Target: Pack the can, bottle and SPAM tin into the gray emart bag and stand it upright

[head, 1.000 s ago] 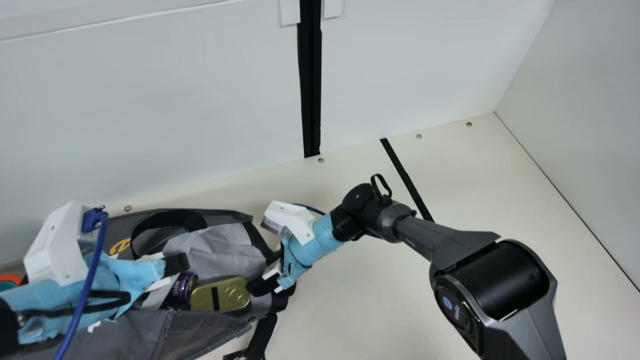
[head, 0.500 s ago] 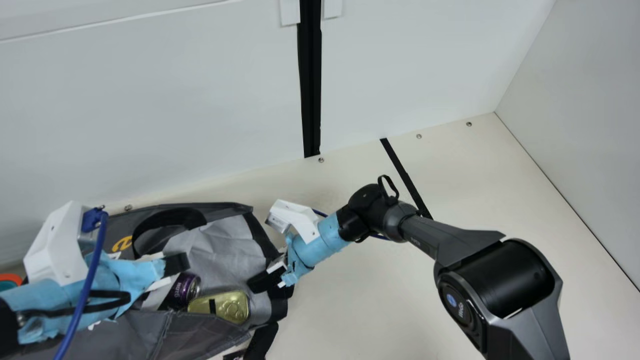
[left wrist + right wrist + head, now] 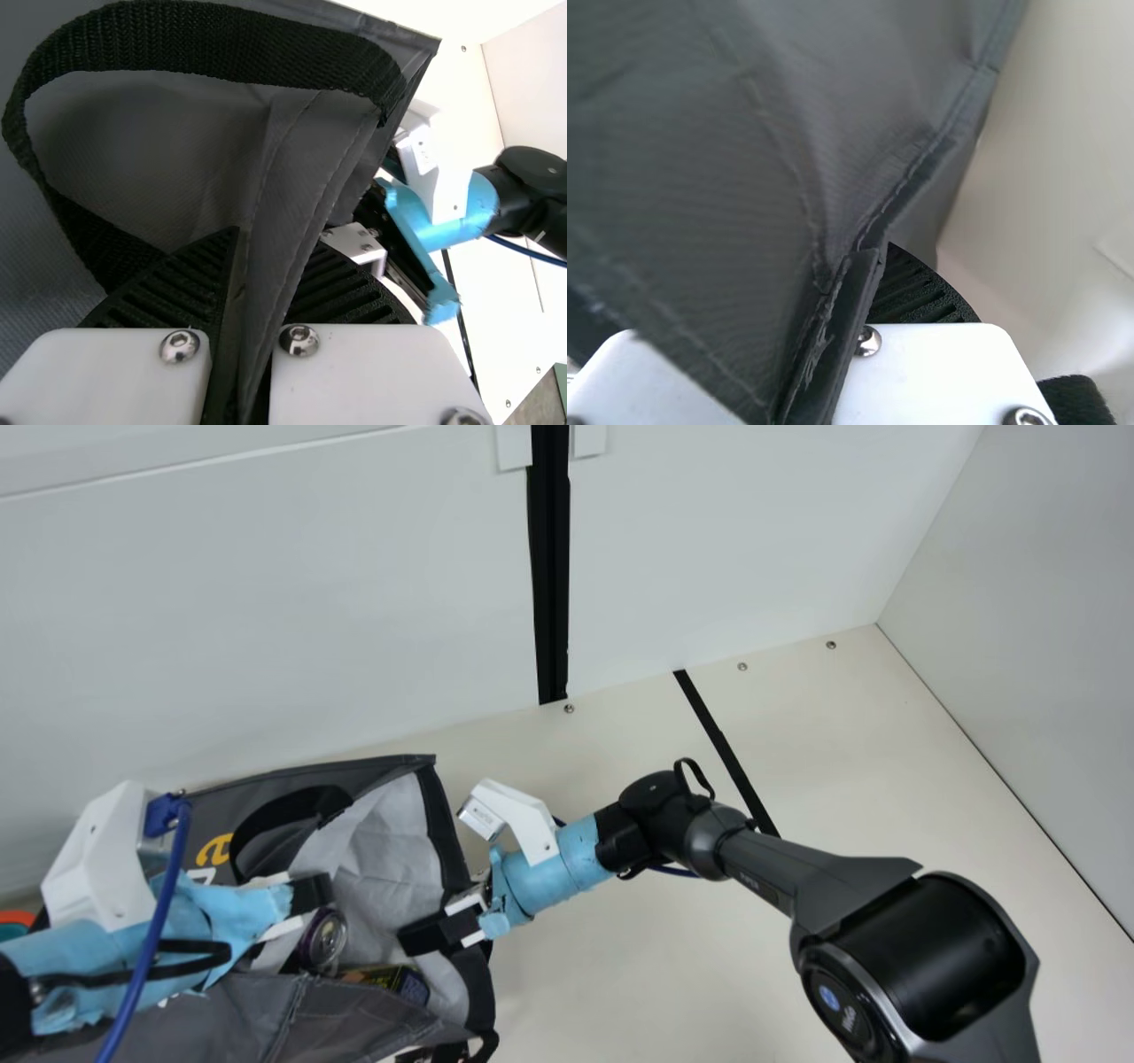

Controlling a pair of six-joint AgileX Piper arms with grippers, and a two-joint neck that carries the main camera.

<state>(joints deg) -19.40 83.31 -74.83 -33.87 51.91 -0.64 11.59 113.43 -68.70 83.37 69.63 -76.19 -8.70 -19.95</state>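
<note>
**Gray bag (image 3: 266,1014) pinched at two places, can (image 3: 326,939) and tin (image 3: 390,981) inside**

In the main view, a dark gray bag with a lighter gray lining (image 3: 376,850) lies across the lower left of a cream desk (image 3: 620,974). Its mouth gapes open; whether its base sits flat, I cannot tell. A black strap (image 3: 275,824) loops over the back panel, near a yellow letter.

The can, dark purple with a round metal end, is inside the mouth, just beside the left gripper (image 3: 310,892). The tin, gold with dark printing, sits beside the can, its lower part hidden behind the front panel.

The left gripper reaches in from the left edge, wrapped in light blue. In the left wrist view, its ribbed fingers (image 3: 345,288) are closed on a fold of the bag's cloth, with the strap curving just beyond them.

The right gripper (image 3: 434,934), also wrapped in light blue, is at the bag's right-hand rim, its fingers lying over the mouth. In the right wrist view, a stitched edge (image 3: 849,310) of the bag is squeezed between the fingers (image 3: 921,288).

Behind the desk are white wall panels (image 3: 266,602) split by a black post (image 3: 551,558). A thin black strip (image 3: 726,753) crosses the desk. An orange and teal thing (image 3: 13,923) is partly cut off at the far left.
</note>
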